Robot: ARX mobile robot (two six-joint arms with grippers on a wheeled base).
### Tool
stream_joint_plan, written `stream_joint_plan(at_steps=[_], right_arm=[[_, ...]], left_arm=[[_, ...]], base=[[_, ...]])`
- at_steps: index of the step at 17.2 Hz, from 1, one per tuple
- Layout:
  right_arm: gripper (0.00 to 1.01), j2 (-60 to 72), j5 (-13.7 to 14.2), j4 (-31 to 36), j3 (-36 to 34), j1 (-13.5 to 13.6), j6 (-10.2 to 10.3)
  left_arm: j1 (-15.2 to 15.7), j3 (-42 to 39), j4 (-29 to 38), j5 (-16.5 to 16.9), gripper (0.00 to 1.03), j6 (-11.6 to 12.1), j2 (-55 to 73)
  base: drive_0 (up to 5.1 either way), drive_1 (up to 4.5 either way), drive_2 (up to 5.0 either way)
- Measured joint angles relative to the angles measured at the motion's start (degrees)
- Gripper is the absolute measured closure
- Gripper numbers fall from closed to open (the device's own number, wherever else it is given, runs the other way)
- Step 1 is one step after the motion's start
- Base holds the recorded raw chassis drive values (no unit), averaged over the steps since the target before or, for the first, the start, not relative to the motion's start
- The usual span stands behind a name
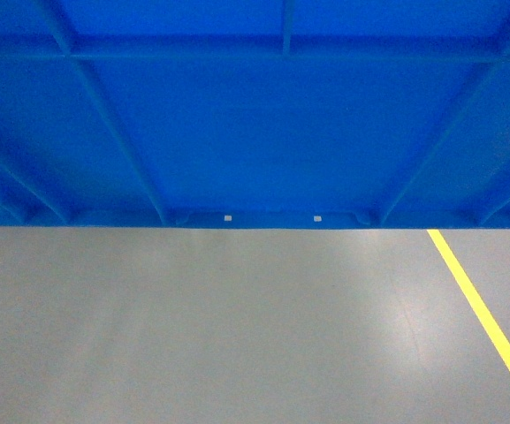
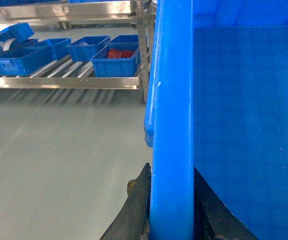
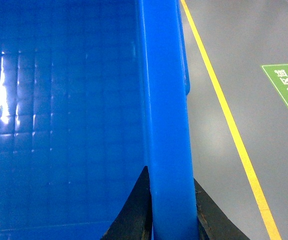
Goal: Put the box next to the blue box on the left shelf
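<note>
Left gripper [image 2: 171, 220] is clamped tight on the thick rim of the box [image 2: 243, 125], one dark finger [image 2: 134, 210] outside the wall, the other inside, no gap showing against the plastic. Right gripper [image 3: 171, 215] does the same on the opposite rim of the box [image 3: 64, 115], its fingers [image 3: 134, 210] pinching the wall from both sides, the glossy gridded inside on one side of that rim and the floor [image 3: 233, 60] on the other. The crate hangs up off the ground between the two arms; in the head view its ribbed outer wall [image 1: 255, 115] fills the whole upper half. Below that edge lies bare grey floor, with a yellow line [image 1: 484, 309] running diagonally on the right. Off to the left, well apart, a metal roller shelf [image 2: 64, 82] carries several blue bins [image 2: 111, 60], one holding something red.
</note>
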Motion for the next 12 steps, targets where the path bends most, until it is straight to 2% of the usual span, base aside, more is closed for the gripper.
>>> stream_joint_plan(at_steps=[12], right_arm=[[0.91,0.0,0.0,0.0,0.0,0.0,0.1]], left_arm=[[0.0,0.0,0.1,0.0,0.91,0.0,0.0]], base=[[0.0,4.2,-4.2]])
